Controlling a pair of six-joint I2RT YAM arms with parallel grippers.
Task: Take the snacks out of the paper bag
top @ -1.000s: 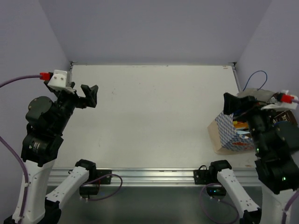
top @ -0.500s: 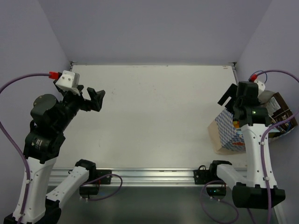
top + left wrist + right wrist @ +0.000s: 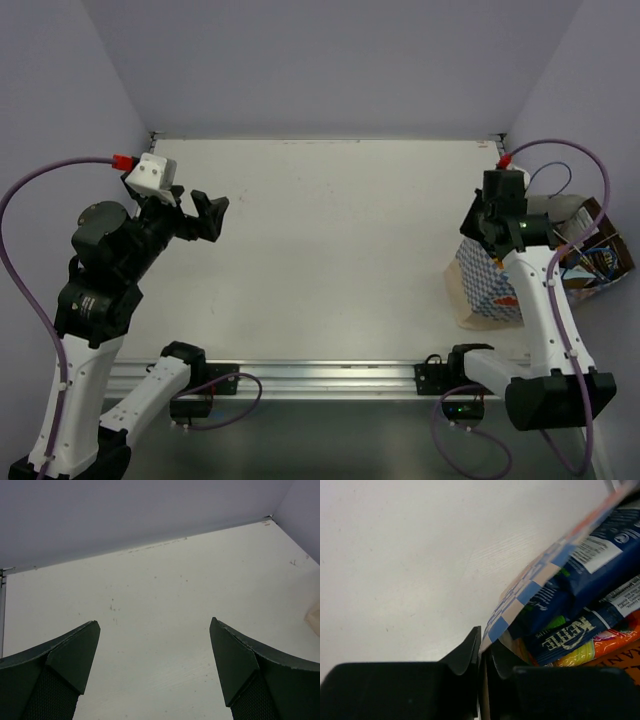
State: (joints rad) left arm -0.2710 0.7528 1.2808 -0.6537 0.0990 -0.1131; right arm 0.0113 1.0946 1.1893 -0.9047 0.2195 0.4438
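The paper bag (image 3: 489,288) stands upright at the table's right edge, its blue-and-white checkered band toward the middle and its brown inside (image 3: 603,246) toward the right. My right gripper (image 3: 479,226) is at the bag's left wall. In the right wrist view, this gripper (image 3: 483,641) is shut on the bag's checkered paper edge (image 3: 530,586). Inside the bag lie the snacks: dark blue packets (image 3: 598,551) over an orange one (image 3: 616,635). My left gripper (image 3: 207,214) hangs open over the table's far left, and the left wrist view shows nothing between its fingers (image 3: 152,626).
The white table (image 3: 330,230) ends at a metal rail (image 3: 320,372) in front, with lilac walls on three sides. Blue cord handles (image 3: 552,170) and a purple cable (image 3: 560,150) loop beside the bag at the right edge.
My right arm swung from above the bag's mouth to its left wall and closed on the paper edge; the bag shifted slightly. The left gripper drifted a little right.
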